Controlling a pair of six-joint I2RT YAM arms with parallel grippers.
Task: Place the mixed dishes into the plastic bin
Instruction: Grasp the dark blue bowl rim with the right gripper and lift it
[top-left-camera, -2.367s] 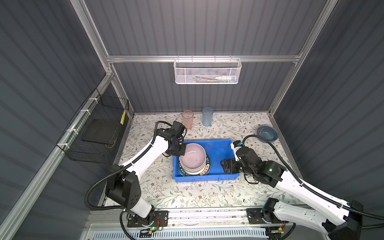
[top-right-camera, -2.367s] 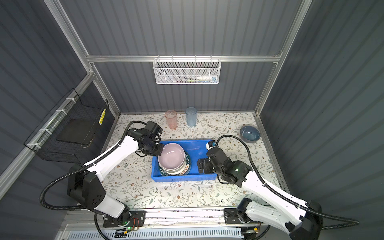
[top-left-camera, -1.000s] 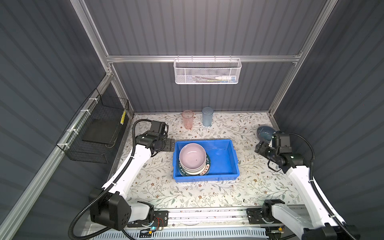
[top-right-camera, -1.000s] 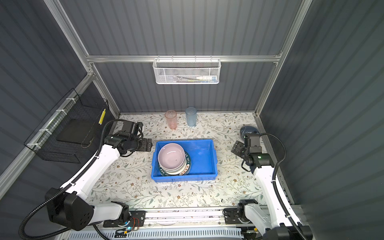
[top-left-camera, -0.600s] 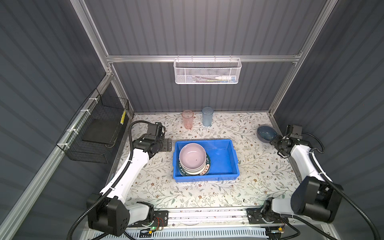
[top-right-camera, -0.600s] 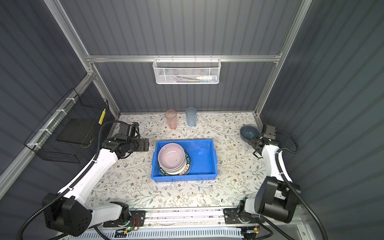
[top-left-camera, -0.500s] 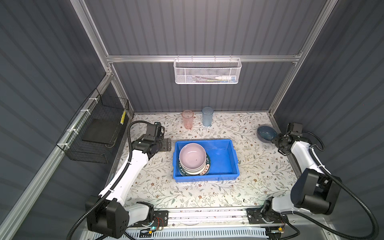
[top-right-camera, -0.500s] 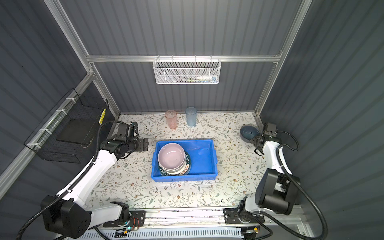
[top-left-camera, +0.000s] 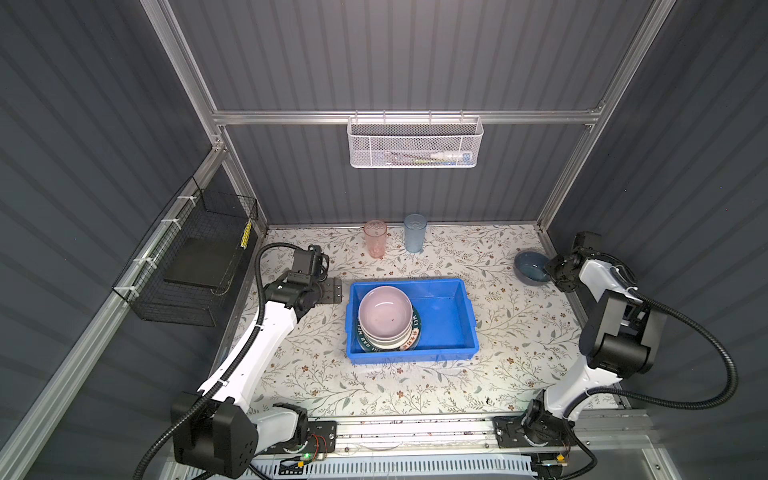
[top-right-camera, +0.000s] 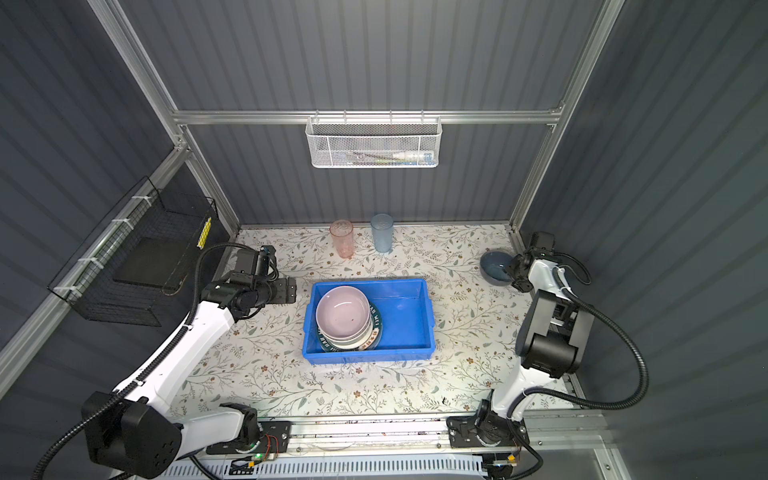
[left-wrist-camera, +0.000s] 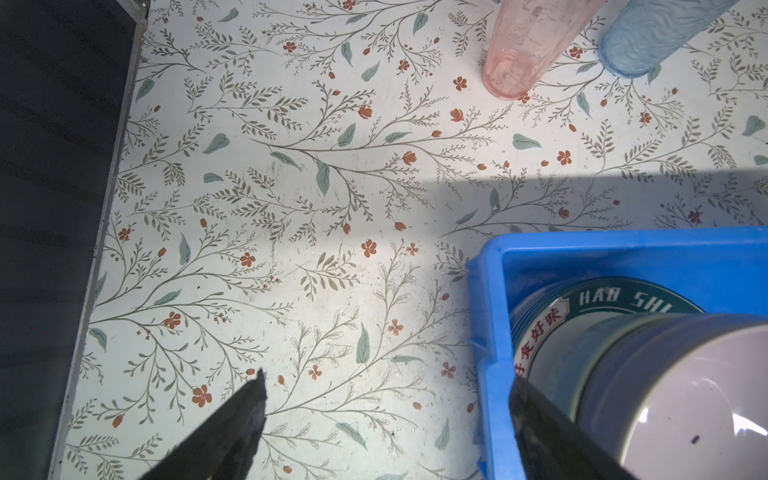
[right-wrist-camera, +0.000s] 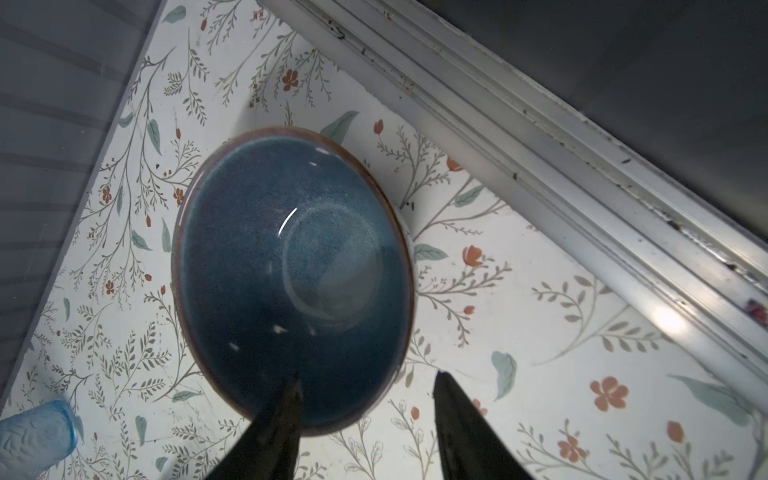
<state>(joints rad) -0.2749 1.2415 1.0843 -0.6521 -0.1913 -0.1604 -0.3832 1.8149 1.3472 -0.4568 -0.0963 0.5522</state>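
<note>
The plastic bin (top-left-camera: 444, 324) (top-right-camera: 407, 324) stands mid-table. In it a lilac bowl (top-left-camera: 385, 311) (left-wrist-camera: 685, 395) tops a stack of dishes on a green lettered plate (left-wrist-camera: 615, 297). A pink tumbler (top-left-camera: 375, 239) and a blue tumbler (top-left-camera: 414, 232) stand upright at the back. The dark-blue bowl (top-left-camera: 530, 266) (right-wrist-camera: 291, 270) sits at the far right. My right gripper (top-left-camera: 550, 272) (right-wrist-camera: 368, 380) is open and straddles its rim, one finger inside and one outside. My left gripper (top-left-camera: 330, 291) (left-wrist-camera: 387, 378) is open and holds nothing, just left of the bin's far corner.
A white mesh basket (top-left-camera: 414, 145) hangs on the back wall and a black wire basket (top-left-camera: 195, 266) on the left wall. The aluminium frame rail (right-wrist-camera: 582, 174) runs close beside the dark-blue bowl, by the right wall.
My right arm swung from the bin's right side out to the dark-blue bowl, and its jaws narrowed over the rim. My left arm drew back from the bin to its left.
</note>
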